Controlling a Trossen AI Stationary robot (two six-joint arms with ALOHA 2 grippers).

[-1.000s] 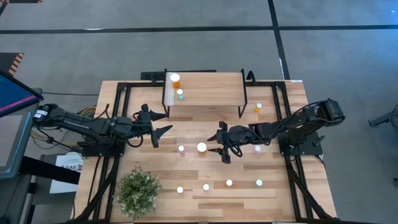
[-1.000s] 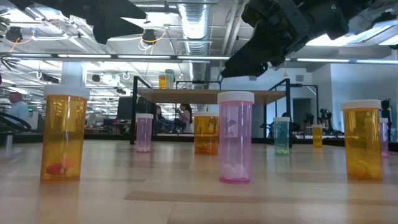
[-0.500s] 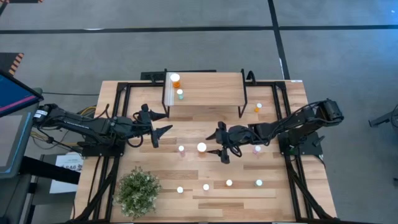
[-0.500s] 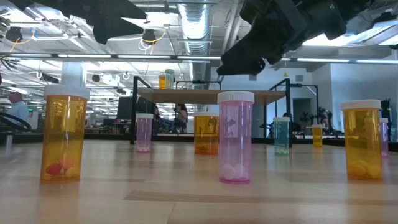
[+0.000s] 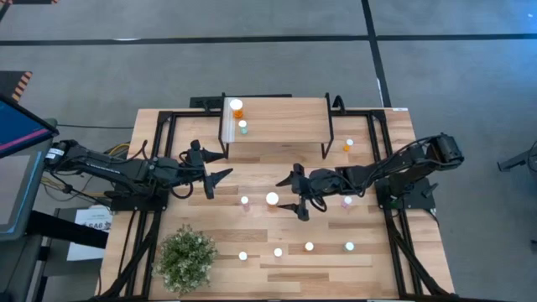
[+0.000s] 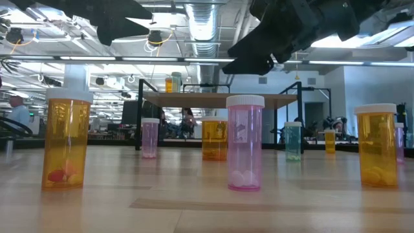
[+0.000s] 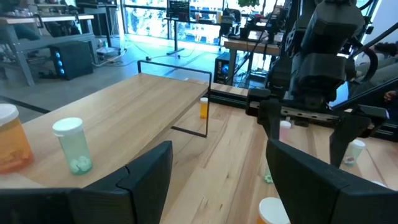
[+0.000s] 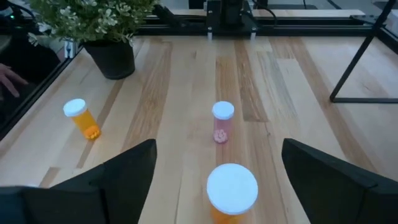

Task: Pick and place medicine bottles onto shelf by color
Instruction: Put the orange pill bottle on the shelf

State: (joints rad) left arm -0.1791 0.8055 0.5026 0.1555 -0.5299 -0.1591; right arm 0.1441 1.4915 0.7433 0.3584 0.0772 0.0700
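So far I count only two medicine bottles [image 5: 239, 117] on the shelf [image 5: 285, 120], near its 9 o'clock end, and about eight wait on the tabletop [image 5: 277, 235]. My right end effector [image 5: 295, 195] hangs wide open and empty at 3 o'clock of the large orange bottle [image 5: 272, 200]; the left end effector [image 5: 213, 169] is open too, empty. The potted plant [image 5: 186, 257] at 7 o'clock blocks nothing.

Left wrist view: large orange bottle [image 7: 12, 140] cut off at the picture's edge; another white cap [image 7: 273, 211] clipped, body unseen. Right wrist view: nearest large bottle [image 8: 232, 190] runs off the edge, contents not visible. Low view: distant people [image 6: 187, 120] beyond the shelf [image 6: 220, 98] too small to make out.
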